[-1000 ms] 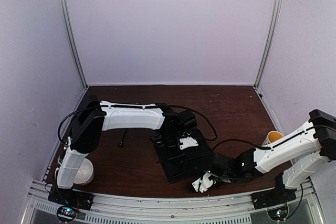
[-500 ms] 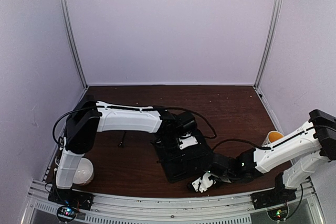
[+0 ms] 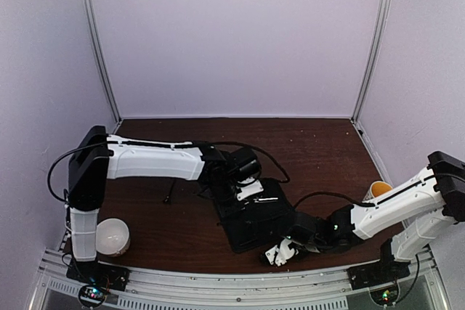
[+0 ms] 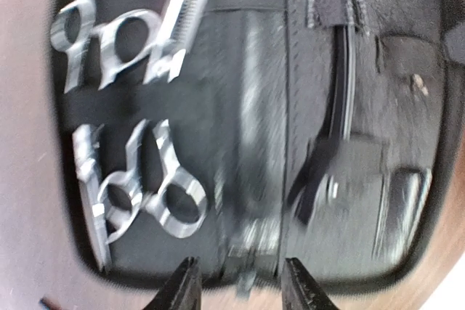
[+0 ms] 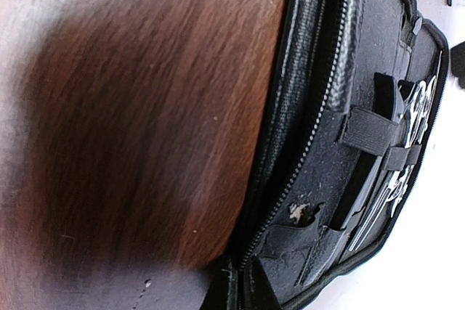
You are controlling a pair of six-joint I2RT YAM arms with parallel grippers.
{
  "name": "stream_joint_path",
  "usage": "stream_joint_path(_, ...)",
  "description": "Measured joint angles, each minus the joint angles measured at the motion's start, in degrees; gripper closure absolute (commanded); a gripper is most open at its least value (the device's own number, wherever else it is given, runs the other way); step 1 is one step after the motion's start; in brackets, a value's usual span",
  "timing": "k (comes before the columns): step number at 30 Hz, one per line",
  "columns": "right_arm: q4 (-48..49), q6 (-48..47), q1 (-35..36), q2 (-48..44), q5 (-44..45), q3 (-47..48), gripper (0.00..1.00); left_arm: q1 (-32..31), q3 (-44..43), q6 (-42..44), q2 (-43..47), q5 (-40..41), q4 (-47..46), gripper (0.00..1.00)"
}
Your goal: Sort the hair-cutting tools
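left wrist, scissors (image 4: 149, 197) beyond left end effector (image 4: 238, 290)

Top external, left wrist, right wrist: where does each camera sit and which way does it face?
Top external: above and behind the bases, looking down at the table; both arms show.
Left wrist: over the open case, looking down on two scissors; its jaws, apart, at the bottom.
Right wrist: low beside the case, looking along its zipper; shut jaws at the bottom.
Both wrist views share the scissors.
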State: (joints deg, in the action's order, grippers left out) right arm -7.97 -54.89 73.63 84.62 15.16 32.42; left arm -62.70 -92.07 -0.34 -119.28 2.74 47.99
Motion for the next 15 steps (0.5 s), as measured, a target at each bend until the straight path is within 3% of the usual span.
stream_joint_path(6,-2.0,1.1,0.0,0.0,-0.6,1.1,0.99,1.0,7.1,-0.6,10.1,2.4,0.0,0.56)
stream_joint_path(10,-3.7,1.4,0.0,0.5,-1.0,2.3,0.99,2.8,10.3,-3.3,13.8,2.1,-0.3,0.66)
stream_joint_path(15,-6.6,2.0,0.0,2.0,-2.0,5.0,0.99,9.3,14.6,-7.1,15.0,-1.9,-4.2,0.65)
